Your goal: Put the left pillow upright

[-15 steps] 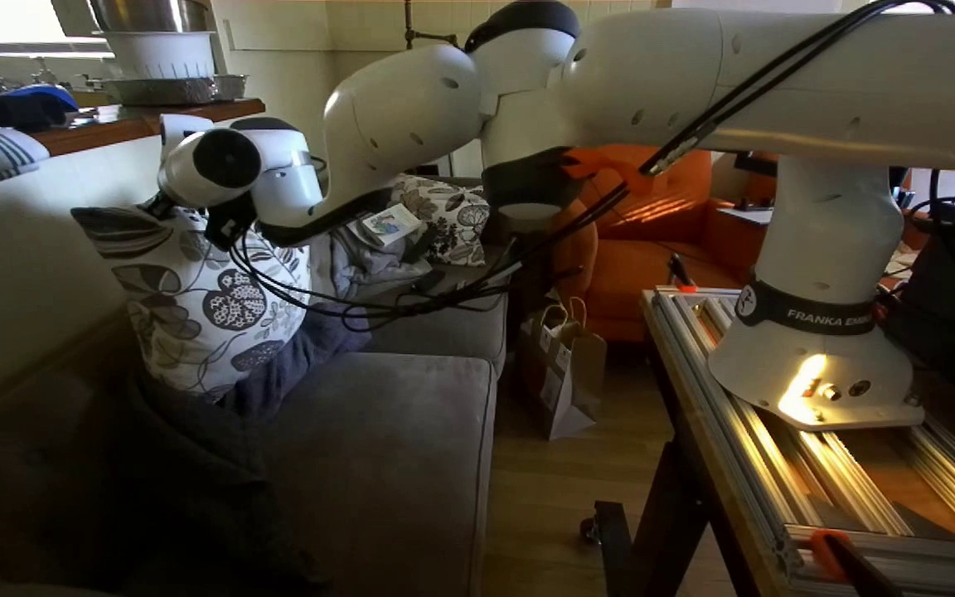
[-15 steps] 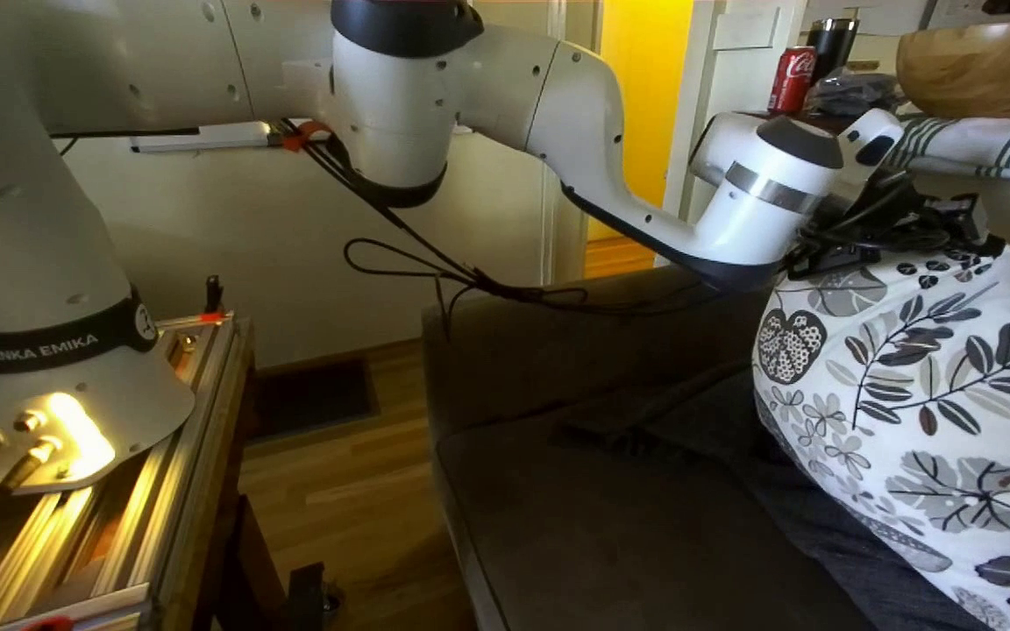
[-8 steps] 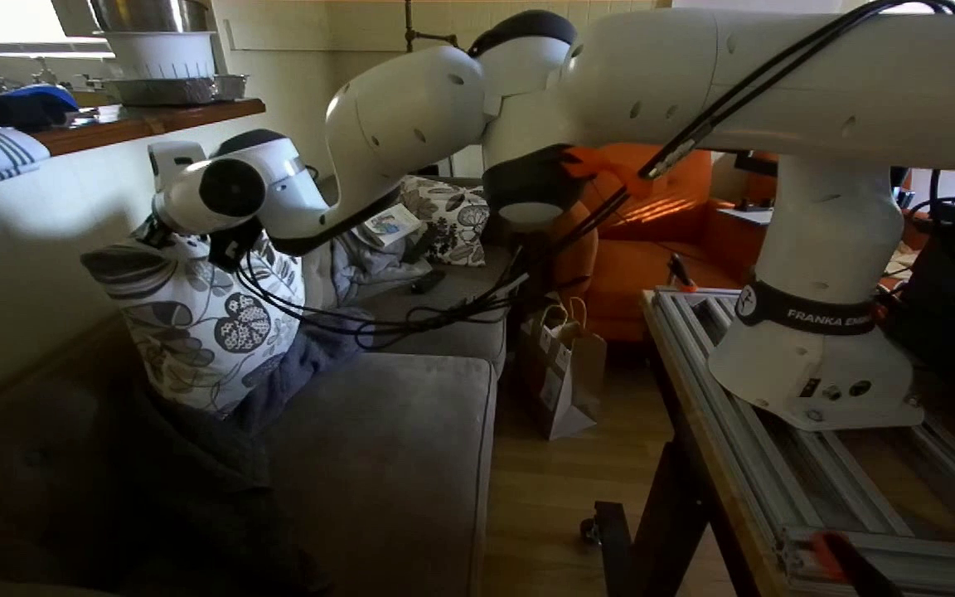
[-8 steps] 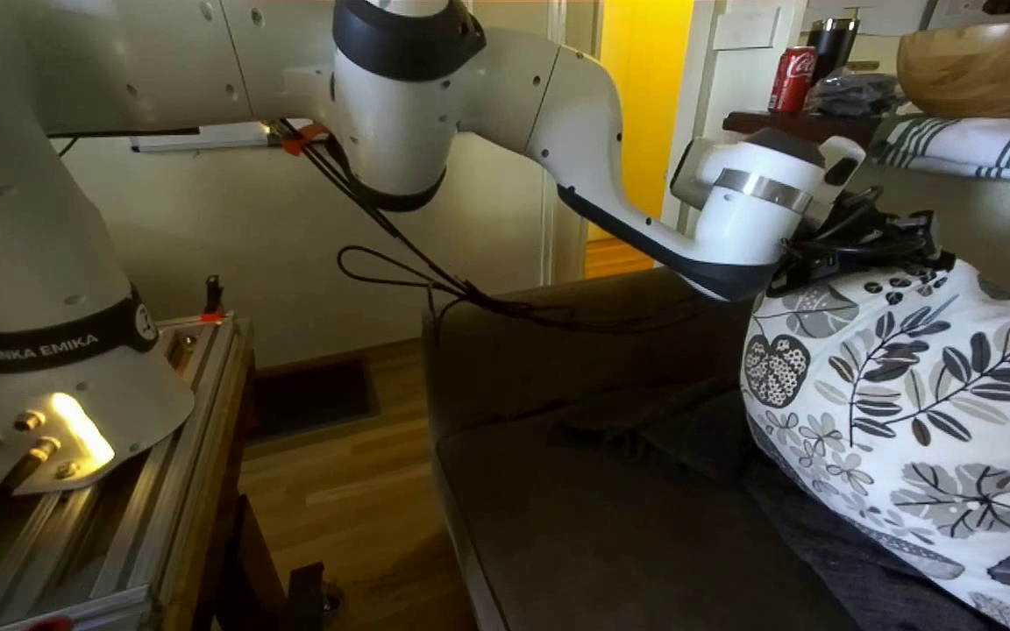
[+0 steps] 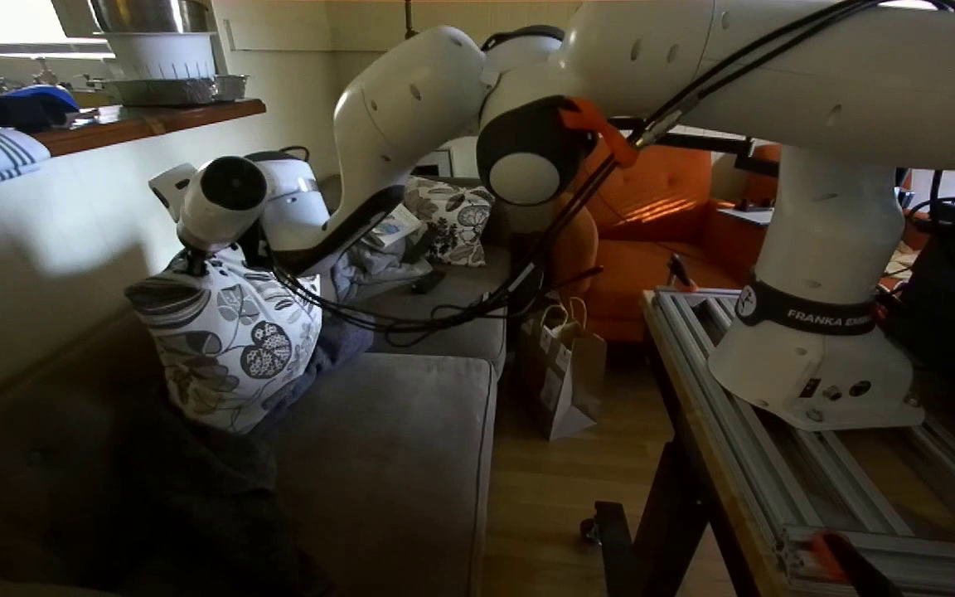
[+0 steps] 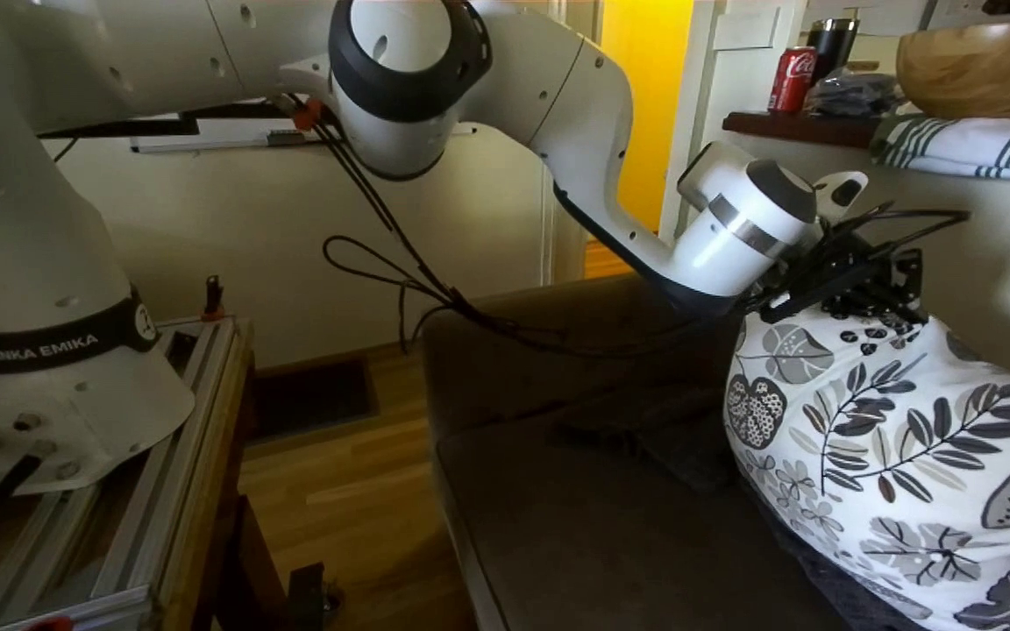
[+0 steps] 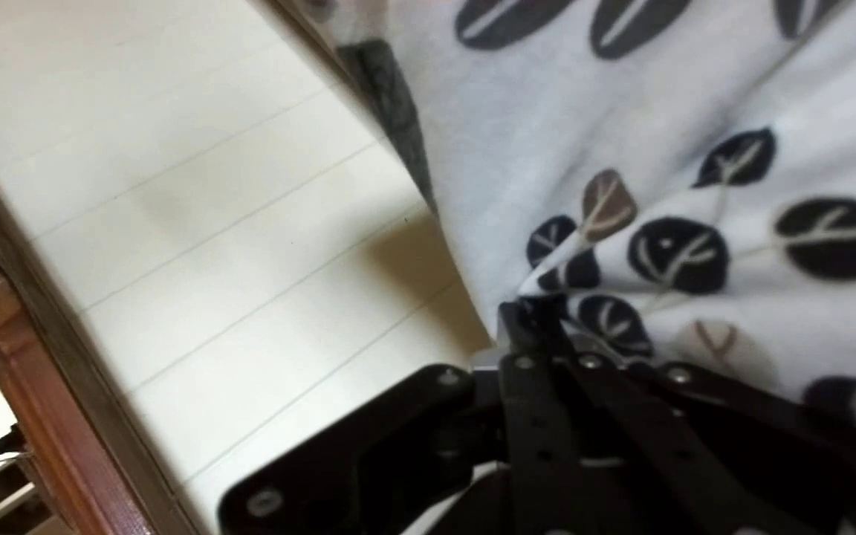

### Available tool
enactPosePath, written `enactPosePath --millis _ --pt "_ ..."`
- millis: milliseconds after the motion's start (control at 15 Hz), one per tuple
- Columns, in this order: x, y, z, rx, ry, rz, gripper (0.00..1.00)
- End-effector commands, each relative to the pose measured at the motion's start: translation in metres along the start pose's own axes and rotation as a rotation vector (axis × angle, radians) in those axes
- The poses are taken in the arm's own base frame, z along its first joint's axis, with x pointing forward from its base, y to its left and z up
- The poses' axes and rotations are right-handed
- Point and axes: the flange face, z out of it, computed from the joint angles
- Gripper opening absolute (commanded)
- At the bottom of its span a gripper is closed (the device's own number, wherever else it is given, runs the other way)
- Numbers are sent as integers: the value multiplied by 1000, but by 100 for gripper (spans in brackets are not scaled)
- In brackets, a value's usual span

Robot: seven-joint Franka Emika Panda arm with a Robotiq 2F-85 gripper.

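I have my tool (image 7: 534, 316) clenched on a pinch of the left pillow (image 6: 891, 429) at its top edge, creases fanning out from the grip, because a hold up there looks best for steering something soft upright. It sits tilted on the couch (image 5: 390, 452), over a rumpled dark blanket (image 5: 225, 468), close by the couch back (image 5: 63, 402) that I judge should prop it once set. The far pillow (image 5: 448, 217), well apart, I can leave alone.
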Motion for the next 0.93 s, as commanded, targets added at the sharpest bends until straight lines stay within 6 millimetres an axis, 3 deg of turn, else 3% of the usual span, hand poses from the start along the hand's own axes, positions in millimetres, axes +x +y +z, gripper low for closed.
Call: enactPosePath --millis 0,133,200,533,867 --pt "1 42 -7 36 -90 -153 2" --pt "7 75 -3 25 -149 -133 2" --pt "9 80 -6 30 -171 -126 2" --pt "3 94 -28 67 -352 -215 2" --pt "-15 100 -58 147 -540 -324 2"
